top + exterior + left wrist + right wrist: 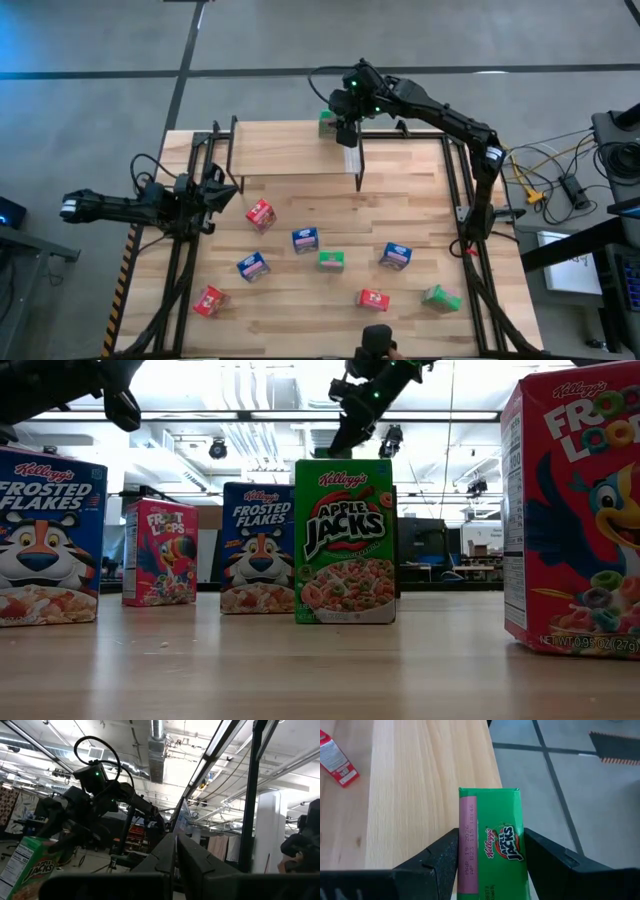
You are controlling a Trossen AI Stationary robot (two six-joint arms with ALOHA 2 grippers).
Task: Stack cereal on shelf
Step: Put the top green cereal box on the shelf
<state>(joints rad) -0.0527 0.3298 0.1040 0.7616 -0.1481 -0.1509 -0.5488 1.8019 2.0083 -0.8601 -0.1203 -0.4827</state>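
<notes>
My right gripper [340, 122] [491, 842] hangs over the far right corner of the shelf [290, 150], part open around a green Apple Jacks box [492, 835] [326, 122]. The shelf's light board [420, 790] lies below it. Several more cereal boxes lie on the tabletop nearer than the shelf: red [260, 214], blue [305, 239], green [331, 260], among others. My left gripper [215, 190] [176, 855] waits shut at the table's left side, beside the shelf's left end, holding nothing. My right gripper is around the green box at its two broad faces near the top end [470, 845], with the box between the two fingers [445, 857]. The fingers come from above, slanting down. The box stands upright at the board's far edge; the box itself hides whether its bottom rests on the board.
Black frame rails [470, 200] run along the table's left and right sides. A thin black shelf leg [360, 170] stands at the board's right end. In the low view, boxes [345, 542] stand in a row across the tabletop. The shelf board left of the green box is bare.
</notes>
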